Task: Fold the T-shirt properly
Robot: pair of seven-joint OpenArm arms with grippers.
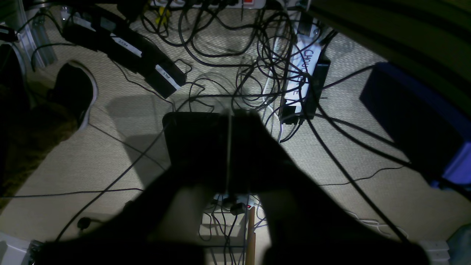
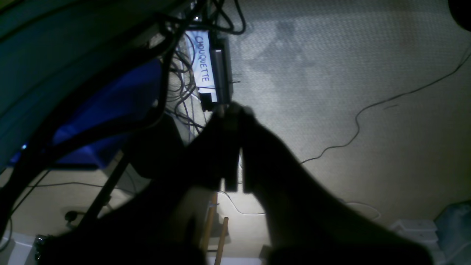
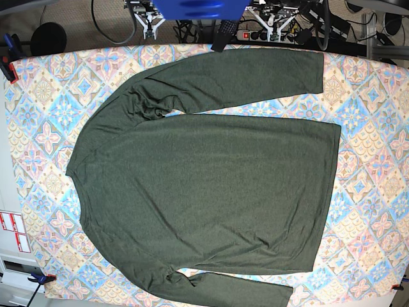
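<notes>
Green T-shirt spread flat on the patterned table

The T-shirt (image 3: pixel 211 185) is dark olive heathered knit, plain, long-sleeved, lying flat and barely creased over the tiled-pattern table (image 3: pixel 377 192), sleeves along its far and near edges. The left claw (image 1: pixel 229 147) and right claw (image 2: pixel 235 147) are both pinched closed and empty, well apart from it, above cabled floor (image 2: pixel 349 73).

1. Counter (image 3: pixel 377 160): covered by a patterned cloth of blue, pink and cream tile motifs.
2. T-shirt (image 3: pixel 211 185): dark olive-green, long-sleeved, lying flat and spread open directly on the counter, collar toward the left edge, hem toward the right.
</notes>
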